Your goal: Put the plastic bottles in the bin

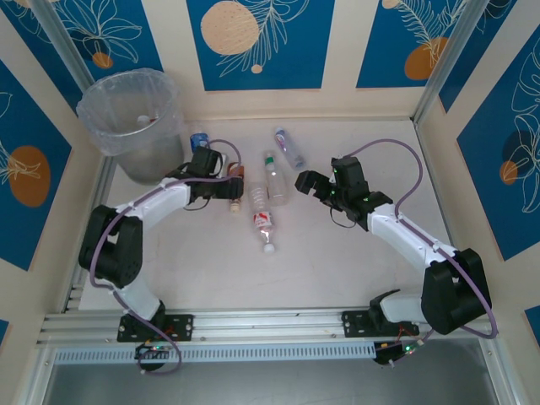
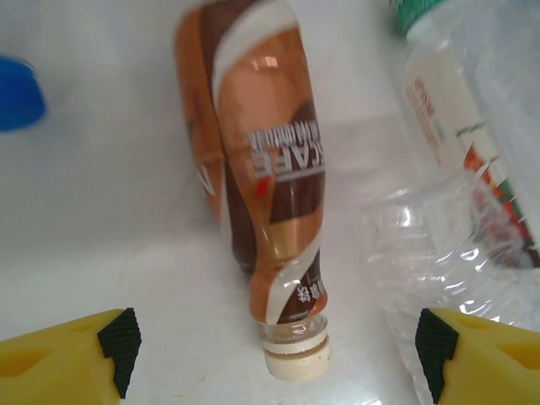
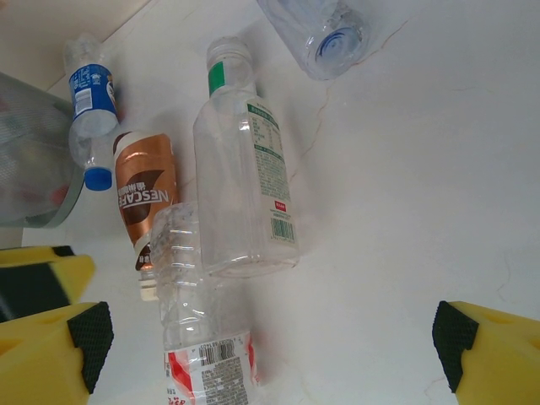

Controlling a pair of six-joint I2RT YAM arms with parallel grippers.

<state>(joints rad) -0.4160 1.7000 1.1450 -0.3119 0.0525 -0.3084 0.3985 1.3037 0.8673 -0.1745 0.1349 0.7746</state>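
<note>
From above, plastic bottles [image 1: 275,181] are seen lying right of the bin [image 1: 143,152]. At the left wrist, the brown bottle [image 2: 270,194], judged light and slick, is straddled untouched by the wide-open left gripper [image 2: 276,342] and is best pinched mid-label. At the right wrist, the right gripper [image 3: 270,337] is seen spread wide, empty.

Item 1: white table [image 1: 295,278], matt and flat; fine hairline cracks [image 3: 323,105] run across its surface in the right wrist view.
Item 2: back wall [image 1: 257,51], cream with blue panels bearing white leaf outlines and a pale orange disc.
Item 3: left wall [image 1: 25,169] and right wall [image 1: 506,152], same pattern (discs here a deeper orange).
Item 4: left corner post [image 1: 61,42] and right corner post [image 1: 450,61], silver metal.
Item 5: aluminium rails [image 1: 270,321] along the table's near edge.
Item 6: slotted white cable duct [image 1: 253,353], just below the rails.
</note>
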